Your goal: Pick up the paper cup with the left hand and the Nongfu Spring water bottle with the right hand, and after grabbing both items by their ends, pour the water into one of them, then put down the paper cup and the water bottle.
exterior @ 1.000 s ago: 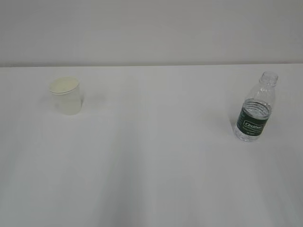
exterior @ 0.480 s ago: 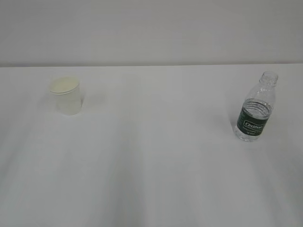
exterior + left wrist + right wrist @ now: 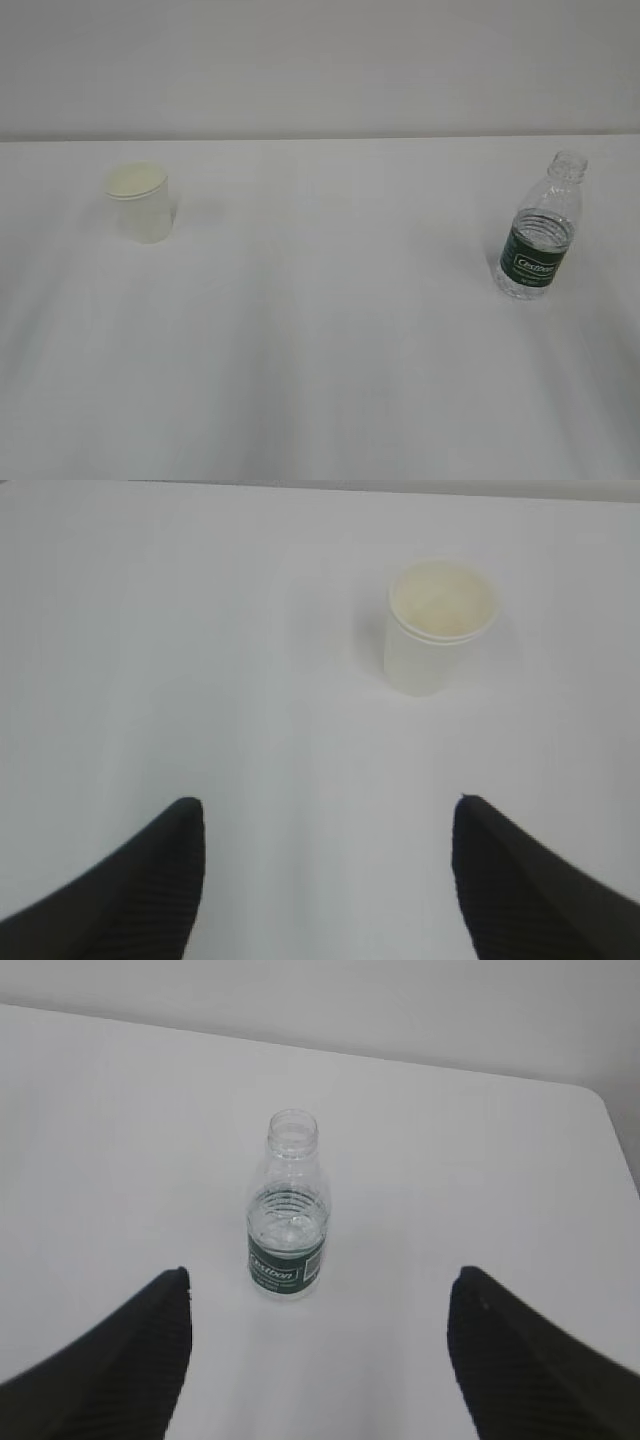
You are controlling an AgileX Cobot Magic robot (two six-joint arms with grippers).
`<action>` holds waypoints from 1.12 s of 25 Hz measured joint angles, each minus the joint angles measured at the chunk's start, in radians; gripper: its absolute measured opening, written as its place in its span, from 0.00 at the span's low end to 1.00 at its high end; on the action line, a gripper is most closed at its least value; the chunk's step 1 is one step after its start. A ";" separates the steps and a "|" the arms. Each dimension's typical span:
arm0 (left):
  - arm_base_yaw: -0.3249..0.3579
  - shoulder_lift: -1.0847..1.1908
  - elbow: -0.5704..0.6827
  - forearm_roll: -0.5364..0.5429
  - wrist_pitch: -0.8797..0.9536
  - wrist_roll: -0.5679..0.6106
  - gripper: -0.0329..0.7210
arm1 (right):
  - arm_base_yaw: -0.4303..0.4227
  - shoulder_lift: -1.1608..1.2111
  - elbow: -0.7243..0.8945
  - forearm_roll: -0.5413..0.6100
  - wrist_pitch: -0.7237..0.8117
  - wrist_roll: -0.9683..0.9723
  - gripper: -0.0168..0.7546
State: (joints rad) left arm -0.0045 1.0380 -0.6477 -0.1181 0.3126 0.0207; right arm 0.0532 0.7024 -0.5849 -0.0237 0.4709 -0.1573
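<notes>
While both stand upright (well apart), paper cup (image 3: 138, 201) faces bottle (image 3: 541, 230).

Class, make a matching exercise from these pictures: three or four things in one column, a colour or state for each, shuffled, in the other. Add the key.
Things:
1. cup
2. bottle
3. label
4. left tool

Descriptions:
A. dark green with white lettering
B. open, holding nothing
C. white, cream inside
D. clear, ribbed, no cap

Pairs: 1-C, 2-D, 3-A, 4-B

green label (image 3: 533, 264) on water bottle (image 3: 541, 228), white lettering possibly illegible
</notes>
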 joint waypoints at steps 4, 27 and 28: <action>0.000 0.052 0.000 0.000 -0.040 0.001 0.77 | 0.000 0.074 0.018 0.017 -0.111 -0.002 0.79; -0.148 0.280 0.246 -0.005 -0.650 0.000 0.76 | 0.000 0.270 0.301 0.052 -0.764 0.072 0.79; -0.150 0.282 0.269 -0.005 -0.718 -0.008 0.76 | 0.000 0.284 0.301 0.036 -0.773 0.084 0.79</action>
State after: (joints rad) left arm -0.1543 1.3203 -0.3790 -0.1230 -0.4050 0.0129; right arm 0.0532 0.9868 -0.2841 0.0126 -0.3018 -0.0738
